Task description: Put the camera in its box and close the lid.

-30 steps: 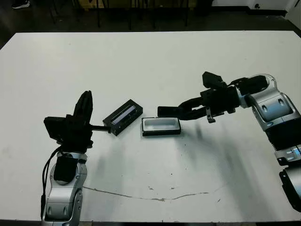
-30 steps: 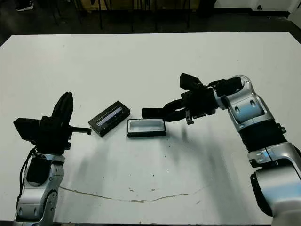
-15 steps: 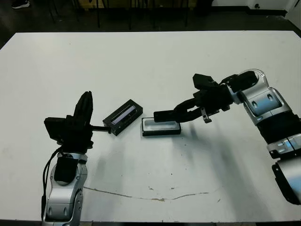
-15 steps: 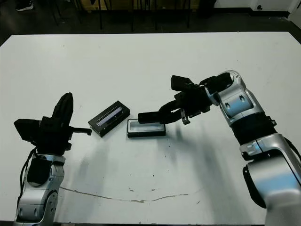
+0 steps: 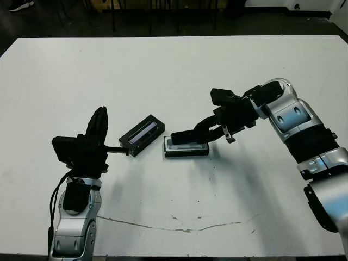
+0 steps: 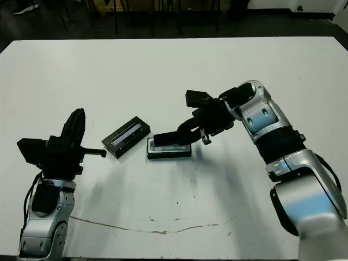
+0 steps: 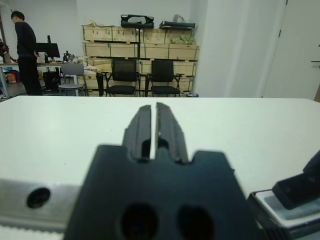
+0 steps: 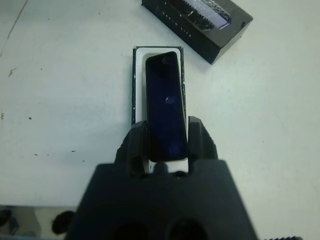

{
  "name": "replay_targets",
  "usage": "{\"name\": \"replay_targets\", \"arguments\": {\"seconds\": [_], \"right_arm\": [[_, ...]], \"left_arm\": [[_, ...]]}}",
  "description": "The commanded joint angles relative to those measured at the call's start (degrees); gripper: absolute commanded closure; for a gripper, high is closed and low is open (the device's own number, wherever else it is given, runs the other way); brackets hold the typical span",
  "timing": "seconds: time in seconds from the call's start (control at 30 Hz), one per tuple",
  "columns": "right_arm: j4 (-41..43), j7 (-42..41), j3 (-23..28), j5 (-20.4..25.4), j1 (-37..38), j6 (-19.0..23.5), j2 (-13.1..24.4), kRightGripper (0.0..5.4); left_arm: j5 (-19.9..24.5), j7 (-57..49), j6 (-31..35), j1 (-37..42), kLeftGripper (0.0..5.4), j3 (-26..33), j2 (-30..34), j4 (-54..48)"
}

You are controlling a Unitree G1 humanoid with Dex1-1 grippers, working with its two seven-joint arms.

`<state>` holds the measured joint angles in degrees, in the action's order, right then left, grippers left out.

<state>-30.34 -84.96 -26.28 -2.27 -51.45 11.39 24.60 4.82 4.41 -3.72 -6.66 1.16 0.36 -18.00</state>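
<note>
The box (image 5: 186, 152), a shallow black tray with a white lining, lies open at the table's middle. My right gripper (image 5: 209, 128) is shut on one end of the camera (image 5: 187, 136), a flat black bar, and holds it just above the box, lengthwise along it. In the right wrist view the camera (image 8: 165, 100) covers most of the white lining (image 8: 141, 53). The lid (image 5: 142, 135), black with a shiny strip, lies just left of the box, turned at an angle. My left gripper (image 5: 99, 117) stands left of the lid with its fingers pointing forward, shut and holding nothing.
A thin dark crack line (image 5: 179, 228) runs across the table near its front edge. Beyond the far edge the left wrist view shows a person (image 7: 26, 55), black chairs (image 7: 142, 77) and stacked cartons. White tabletop surrounds the box and lid.
My right arm has carried the camera leftward, a little further over the box. The left arm, box and lid have not moved.
</note>
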Motion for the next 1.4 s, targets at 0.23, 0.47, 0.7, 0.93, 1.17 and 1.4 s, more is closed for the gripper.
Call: {"name": "replay_targets", "arguments": {"seconds": [0.23,0.47,0.7,0.93,1.17,1.4], "right_arm": [[1.9,-0.2,-1.0,-1.4,0.5,0.5,0.2,4.82],[3.5,-0.1,-2.2,-2.8,0.7,1.7,0.4,4.82],[3.3,-0.5,-3.4,-3.5,0.5,1.5,0.0,4.82],[3.7,0.2,-4.7,-4.6,0.5,1.6,-0.4,4.82],[4.7,1.5,-5.7,-6.1,1.0,2.7,-1.2,4.82],[6.9,3.0,-6.7,-6.8,1.6,4.1,-2.0,4.82]], "left_arm": [[0.0,-0.1,0.3,-0.8,5.4,0.1,0.2,0.7],[-0.2,-0.1,0.4,-0.9,5.4,0.1,0.3,0.6],[0.0,0.0,-0.2,-0.9,5.4,0.1,0.3,1.0],[-0.1,-0.1,0.0,-1.0,5.4,0.0,0.3,0.7],[0.0,-0.3,0.3,-1.1,5.4,0.0,0.1,0.5],[-0.4,-0.3,0.1,-1.1,5.4,-0.1,0.3,0.6]]}}
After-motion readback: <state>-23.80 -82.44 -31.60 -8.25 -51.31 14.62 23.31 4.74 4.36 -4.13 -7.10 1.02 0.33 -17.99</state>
